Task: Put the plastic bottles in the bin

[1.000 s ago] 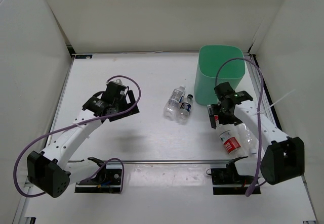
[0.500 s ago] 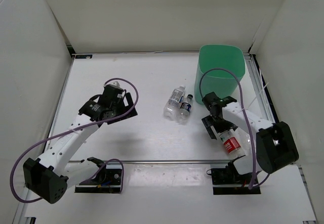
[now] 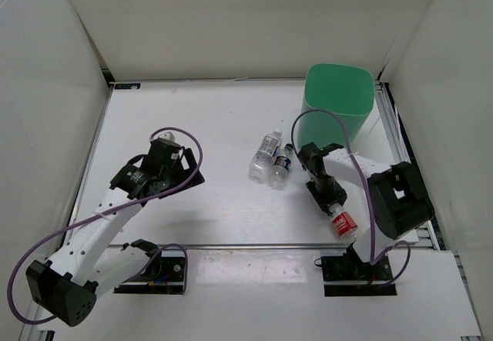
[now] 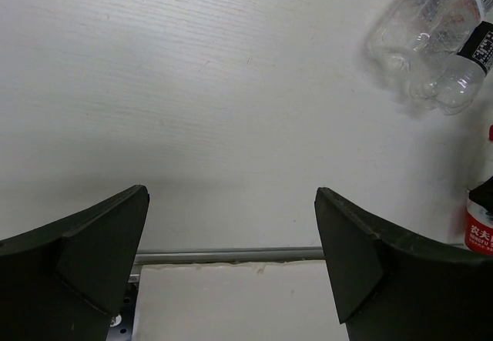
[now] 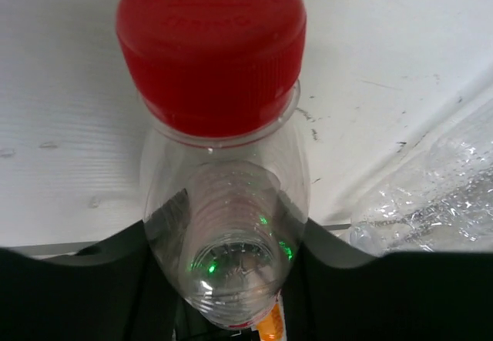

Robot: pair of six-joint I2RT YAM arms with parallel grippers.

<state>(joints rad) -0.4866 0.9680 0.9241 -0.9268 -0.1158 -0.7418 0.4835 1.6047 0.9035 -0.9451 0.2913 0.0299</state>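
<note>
Since the earlier frame the right arm (image 3: 362,173) has been folded nearward; the red-capped bottle (image 3: 343,222) is pinched in the right gripper (image 3: 332,202) at the near right, well apart from the bin (image 3: 311,102). Light and thin-walled (easily crushed), it is judged best held below the shoulder. Crumpled clear plastic (image 5: 431,195) beside it is shown only by the right wrist view. The left gripper (image 4: 231,202) is spread wide.

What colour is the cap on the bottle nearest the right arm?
Red. The bottle cap shows best in the right wrist view.
</note>
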